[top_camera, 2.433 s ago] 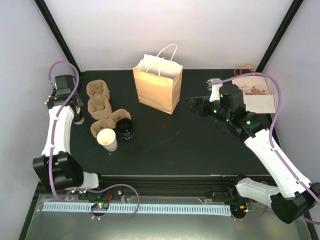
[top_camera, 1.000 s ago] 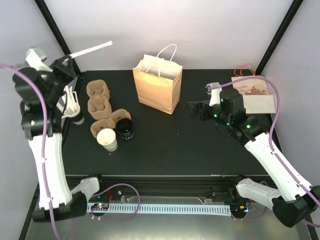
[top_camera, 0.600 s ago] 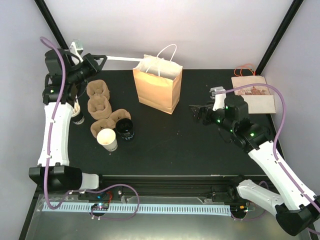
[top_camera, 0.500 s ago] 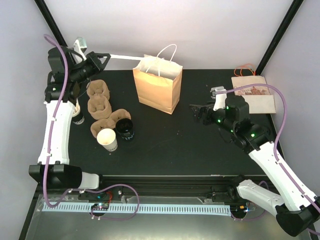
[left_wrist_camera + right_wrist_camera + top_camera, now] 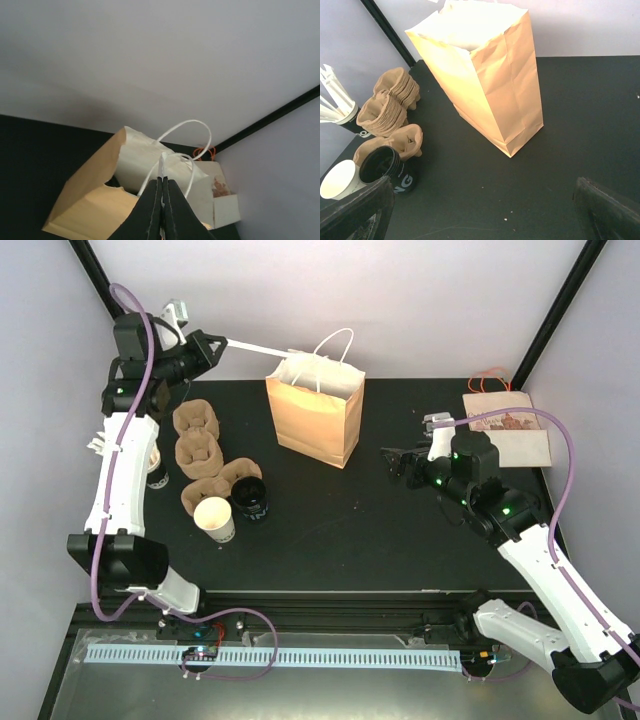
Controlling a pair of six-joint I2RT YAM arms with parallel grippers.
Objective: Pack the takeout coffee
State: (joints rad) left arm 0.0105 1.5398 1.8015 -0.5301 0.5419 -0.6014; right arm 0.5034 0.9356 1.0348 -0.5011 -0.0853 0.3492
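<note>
A brown paper bag (image 5: 315,410) with white handles stands open at the back middle; it also shows in the left wrist view (image 5: 95,205) and the right wrist view (image 5: 490,75). My left gripper (image 5: 207,345) is shut on a white wrapped straw (image 5: 255,346), held high, its tip at the bag's rim. In the left wrist view the straw (image 5: 161,169) sticks out of the closed gripper (image 5: 163,181) above the bag's mouth. A white cup (image 5: 214,517) and a black cup (image 5: 250,498) stand beside pulp cup carriers (image 5: 197,447). My right gripper (image 5: 395,462) is open and empty, right of the bag.
A black cup holding straws (image 5: 156,476) stands at the far left, also in the right wrist view (image 5: 342,117). A printed cardboard box (image 5: 515,430) lies at the back right. Black frame posts rise at both back corners.
My left arm lifted a straw from the straw cup and swung it right until its tip reached the bag's top. My right arm shifted slightly and stayed open.
</note>
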